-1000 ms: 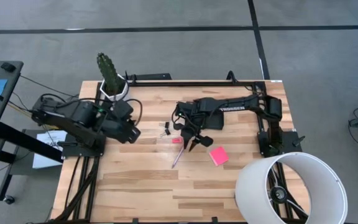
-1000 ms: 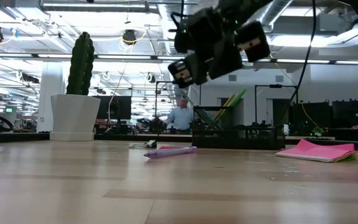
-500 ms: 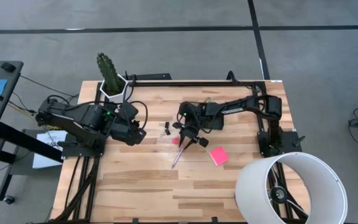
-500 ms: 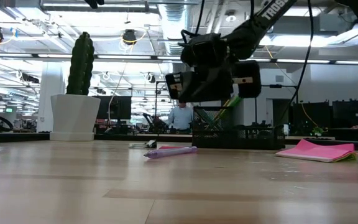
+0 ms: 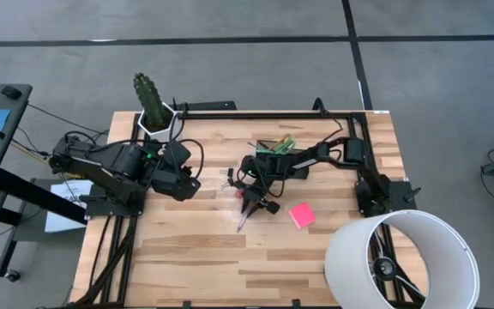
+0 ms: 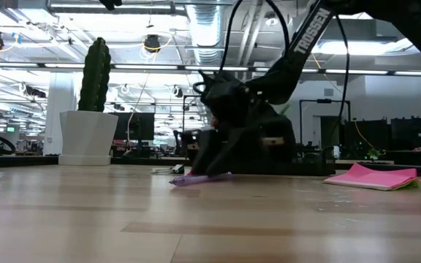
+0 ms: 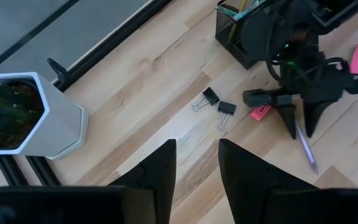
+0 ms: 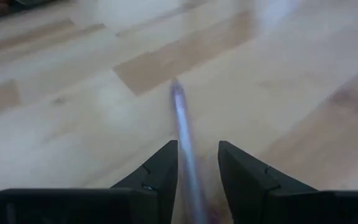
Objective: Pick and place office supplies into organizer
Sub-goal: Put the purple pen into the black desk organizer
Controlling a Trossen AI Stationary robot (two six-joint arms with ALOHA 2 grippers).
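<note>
Between the parted jaws of the right gripper (image 5: 255, 204): thin purple pen (image 8: 184, 127), flat on the wooden table (image 5: 187, 257), ungripped | risk: fingertips strike wood or close off-centre, pen rolls away | beyond: black mesh organizer (image 5: 274, 157) | left gripper (image 7: 196, 163): open, waiting well apart.

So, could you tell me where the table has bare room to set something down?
The near strip of the table, below the purple pen and left of the lampshade, is bare. It is crowded mid-table: binder clips, organizer, pink sticky pad and right end effector.
</note>
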